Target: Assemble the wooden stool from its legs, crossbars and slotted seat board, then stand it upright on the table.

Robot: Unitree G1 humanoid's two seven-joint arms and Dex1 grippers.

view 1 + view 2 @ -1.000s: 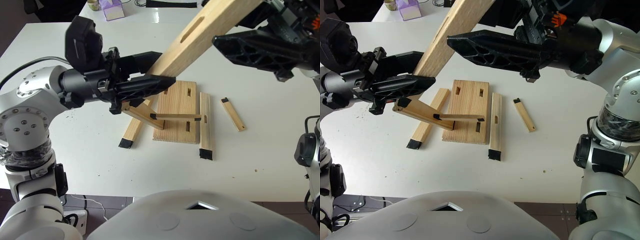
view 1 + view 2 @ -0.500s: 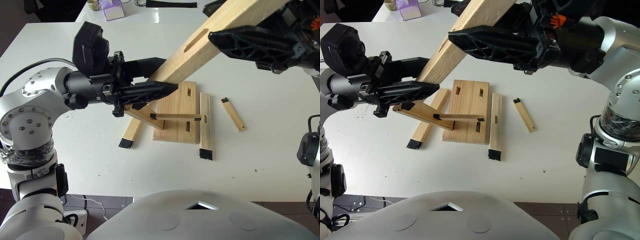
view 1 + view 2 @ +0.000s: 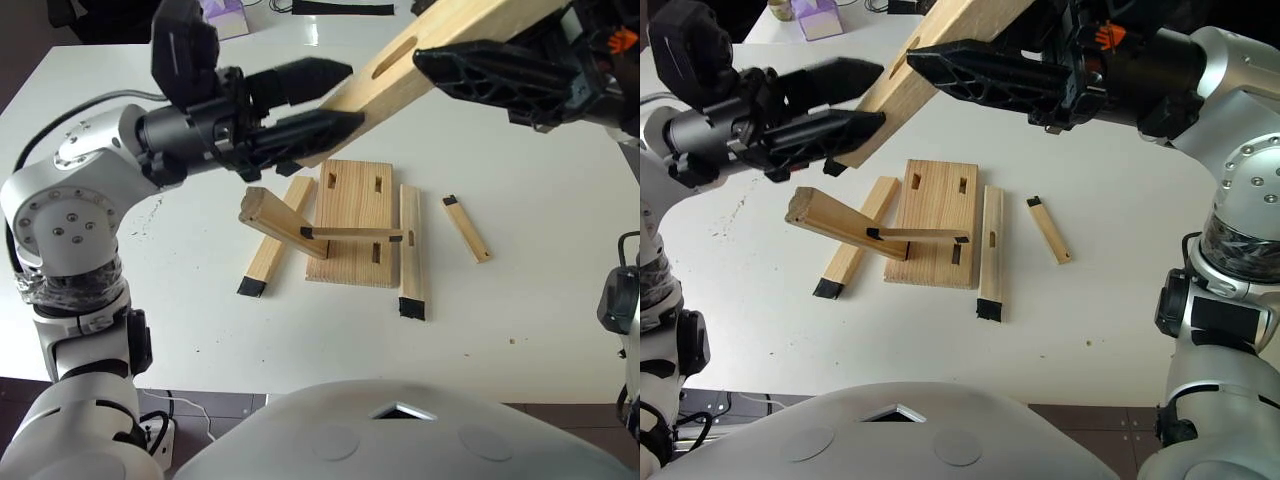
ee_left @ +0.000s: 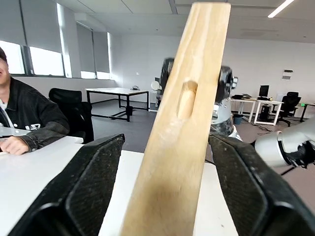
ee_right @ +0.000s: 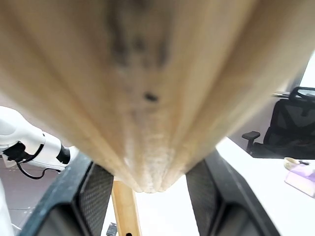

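**A:** State the held leg's position and grip.

**B:** Reference: 12 o'clock points away from the robot. The held leg (image 3: 385, 80) is in the air over the table (image 3: 150, 290). It slants above the seat board (image 3: 350, 205), low end toward 9 o'clock and high end toward 2 o'clock. The right gripper (image 3: 428, 35) is clamped on its upper part. The left gripper (image 3: 352, 93) straddles the low end. Its fingers (image 4: 93, 191) stand apart, with a gap to the wood on each side, so it grips nothing.

**A:** Which steps are complete?

**B:** Two joints, leg to board and crossbar to leg, in my judgement. A crossbar (image 3: 355, 233) runs from the tilted leg (image 3: 272, 215), at the board's 9 o'clock side, out over the board, and its far end is free. I cannot tell whether both joints are fully seated.

**A:** Which steps are left?

**B:** Nearly all of them.
- The seat board lies flat, and the slots that show are empty.
- The flat leg (image 3: 265, 262) lies beside the board's 9 o'clock edge, partly under the tilted leg.
- The loose crossbar (image 3: 468, 230) lies apart from the rest, farther out at 3 o'clock.
- The held leg is joined to nothing.
- Only the tilted leg stands up from the board yet.

I rate this an early stage.
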